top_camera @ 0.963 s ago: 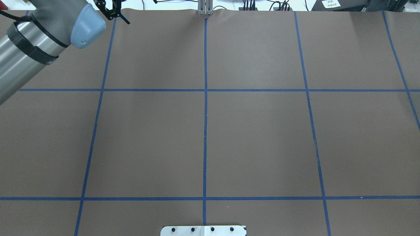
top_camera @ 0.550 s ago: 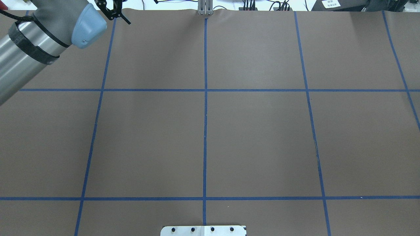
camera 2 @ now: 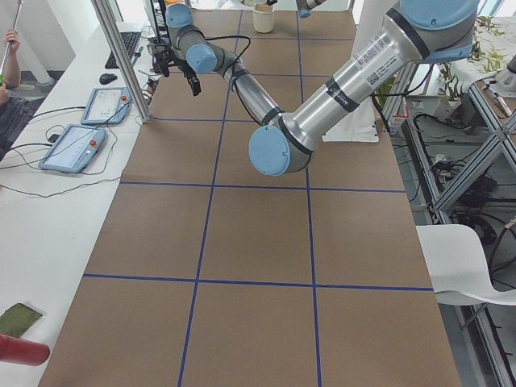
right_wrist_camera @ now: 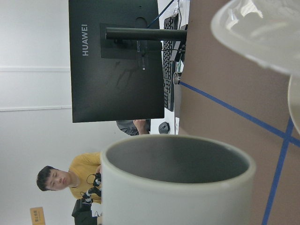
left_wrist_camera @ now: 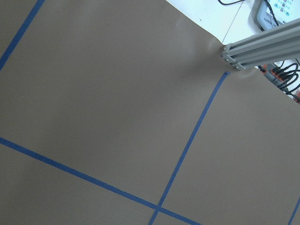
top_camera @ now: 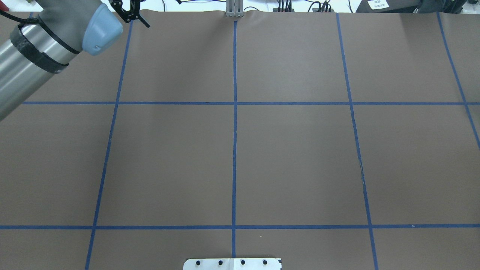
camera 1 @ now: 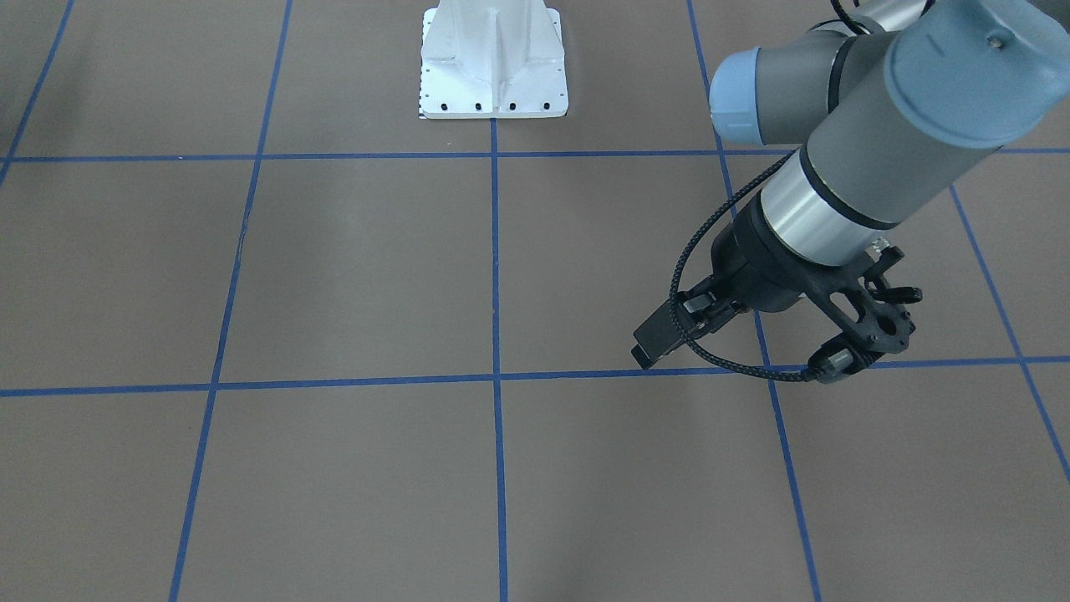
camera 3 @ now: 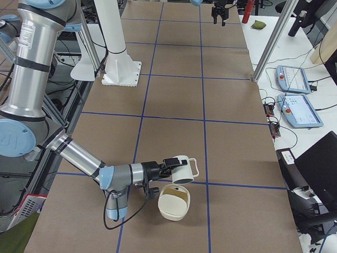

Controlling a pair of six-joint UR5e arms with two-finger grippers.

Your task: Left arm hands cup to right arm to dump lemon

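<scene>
The white cup [camera 3: 182, 169] hangs on its side off the table at the tip of my right gripper [camera 3: 168, 164], its mouth tipped toward a cream bowl [camera 3: 174, 204]. The jaws grip it. In the right wrist view the cup [right_wrist_camera: 178, 183] fills the foreground, its grey inside bare, with the bowl [right_wrist_camera: 262, 28] blurred above. The lemon shows in no view. My left gripper [camera 1: 658, 341] hovers empty and open over the far left of the table, and it also shows in the overhead view [top_camera: 131, 15].
The white arm base [camera 1: 493, 58] stands at the table's robot side. A metal post [top_camera: 234, 9] rises at the far edge. Tablets [camera 3: 292, 79] and cables lie on the operators' desk. A monitor [right_wrist_camera: 117, 61] and a seated person [right_wrist_camera: 70, 183] are beyond the table.
In the overhead view my left arm's elbow has hardly moved. Nothing else on the table has moved.
</scene>
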